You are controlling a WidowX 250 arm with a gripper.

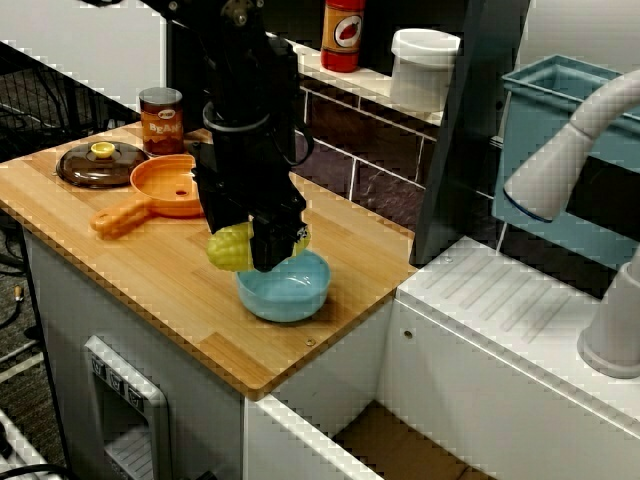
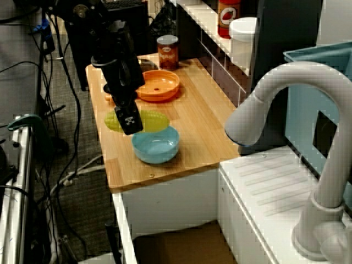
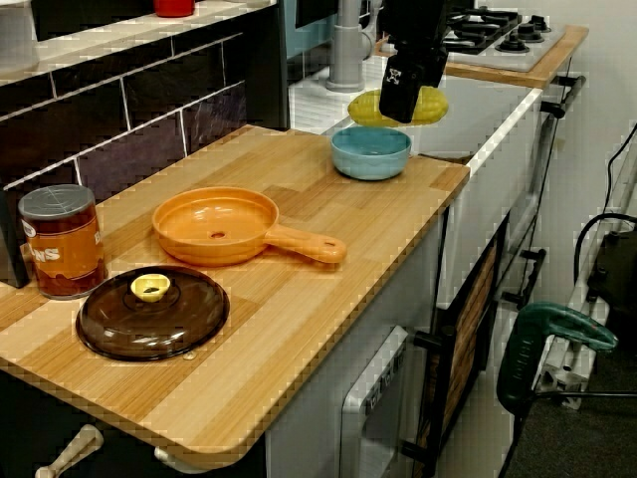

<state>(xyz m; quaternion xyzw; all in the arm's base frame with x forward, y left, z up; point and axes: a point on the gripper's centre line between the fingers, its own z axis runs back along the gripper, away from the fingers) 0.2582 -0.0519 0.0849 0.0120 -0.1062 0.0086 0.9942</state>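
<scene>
Care matters: our gripper (image 1: 264, 243), clamped on the yellow toy corn (image 1: 230, 248), hangs at ten o'clock over the blue bowl (image 1: 298, 300), so we'd centre it before letting go.

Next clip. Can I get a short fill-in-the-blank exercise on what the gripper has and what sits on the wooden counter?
1. The gripper holds a yellow corn cob over the ____ bowl.
2. The pan with the long handle is ____ in colour.
3. The brown lid has a ____ knob on top.

Missing words: blue; orange; yellow.
</scene>
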